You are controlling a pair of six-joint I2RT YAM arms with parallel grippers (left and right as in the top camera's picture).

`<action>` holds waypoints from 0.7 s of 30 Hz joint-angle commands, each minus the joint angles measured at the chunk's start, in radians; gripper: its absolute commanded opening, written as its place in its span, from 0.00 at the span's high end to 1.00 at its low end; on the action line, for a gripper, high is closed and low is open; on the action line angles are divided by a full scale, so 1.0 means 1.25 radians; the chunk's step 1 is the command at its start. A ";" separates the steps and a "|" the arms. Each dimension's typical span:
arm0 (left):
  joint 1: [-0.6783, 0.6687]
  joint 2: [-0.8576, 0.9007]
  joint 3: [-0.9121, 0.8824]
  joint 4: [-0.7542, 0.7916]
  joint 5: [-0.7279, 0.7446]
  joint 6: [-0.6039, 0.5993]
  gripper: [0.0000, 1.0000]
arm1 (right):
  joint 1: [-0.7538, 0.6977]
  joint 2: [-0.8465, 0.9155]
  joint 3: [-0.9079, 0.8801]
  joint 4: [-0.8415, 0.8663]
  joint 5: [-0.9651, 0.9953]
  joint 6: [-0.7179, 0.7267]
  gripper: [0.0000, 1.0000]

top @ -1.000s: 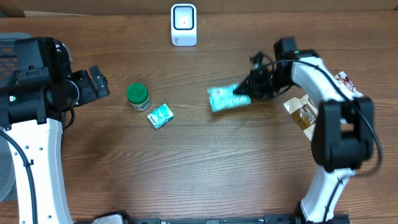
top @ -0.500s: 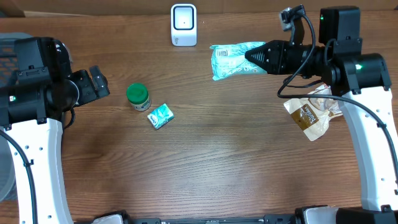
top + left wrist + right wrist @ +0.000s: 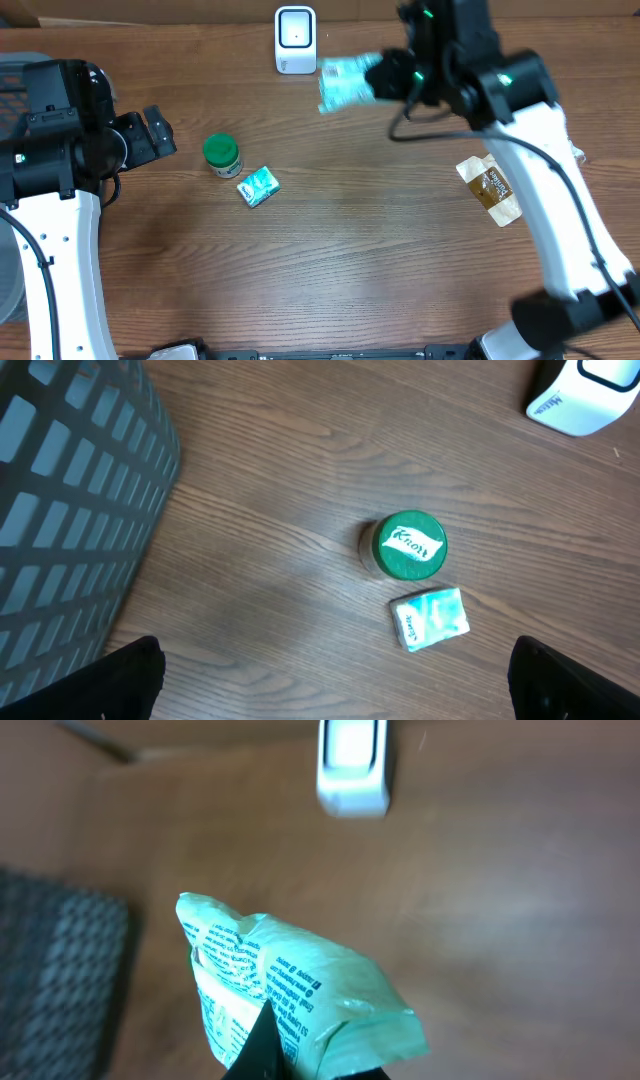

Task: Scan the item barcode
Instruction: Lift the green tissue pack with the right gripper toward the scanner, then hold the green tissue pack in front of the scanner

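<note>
1. Counter point(image 3: 350, 260): brown wood grain, carries all loose items below.
2. Basket point(image 3: 60, 510): dark mesh, at the far left edge of the counter, only partly in view.
3. Right pincer point(image 3: 383, 76): at the top of the counter, right of centre. Jaws together, clamped on one end of the pale green packet.
4. Left pincer point(image 3: 160, 133): at the left, beside the basket, well apart from every item. Jaws spread wide, nothing between them.
5. Pale green packet point(image 3: 345, 80): crinkled, with dark print on its face. It is held off the counter, its free end just beside the scanner's right side in the overhead view.
6. Brown pouch point(image 3: 490, 188): lies flat at the right, under the right arm.
7. Scanner point(image 3: 295, 40): white, upright, at the top centre edge.
8. Jar point(image 3: 221, 153): green lid, upright, left of centre.
9. Small teal packet point(image 3: 258, 186): lies just beside the jar, on its lower right.
</note>
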 commanded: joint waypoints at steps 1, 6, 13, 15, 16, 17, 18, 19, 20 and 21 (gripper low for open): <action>0.004 -0.014 0.005 0.001 -0.010 0.019 0.01 | 0.051 0.100 0.145 0.032 0.268 -0.058 0.96; 0.004 -0.014 0.005 0.001 -0.010 0.019 0.01 | 0.114 0.205 0.162 0.281 0.566 -0.269 0.96; 0.004 -0.014 0.005 0.001 -0.010 0.019 0.01 | 0.121 0.380 0.162 0.670 0.648 -0.665 0.96; 0.004 -0.014 0.005 0.001 -0.010 0.019 0.00 | 0.121 0.429 0.162 0.761 0.647 -0.777 0.96; 0.004 -0.014 0.005 0.001 -0.010 0.019 0.00 | 0.121 0.452 0.162 0.813 0.645 -0.829 0.96; 0.004 -0.014 0.005 0.001 -0.010 0.019 0.00 | 0.121 0.478 0.162 0.859 0.631 -0.879 0.96; 0.004 -0.014 0.005 0.001 -0.010 0.019 0.00 | 0.121 0.497 0.162 0.900 0.619 -0.918 0.96; 0.004 -0.014 0.005 0.001 -0.010 0.019 0.00 | 0.121 0.528 0.162 0.950 0.598 -0.973 0.96; 0.004 -0.014 0.005 0.001 -0.010 0.019 0.01 | 0.121 0.549 0.162 0.976 0.579 -1.012 0.96; 0.004 -0.014 0.005 0.001 -0.010 0.019 0.00 | 0.121 0.562 0.162 0.990 0.568 -1.032 0.96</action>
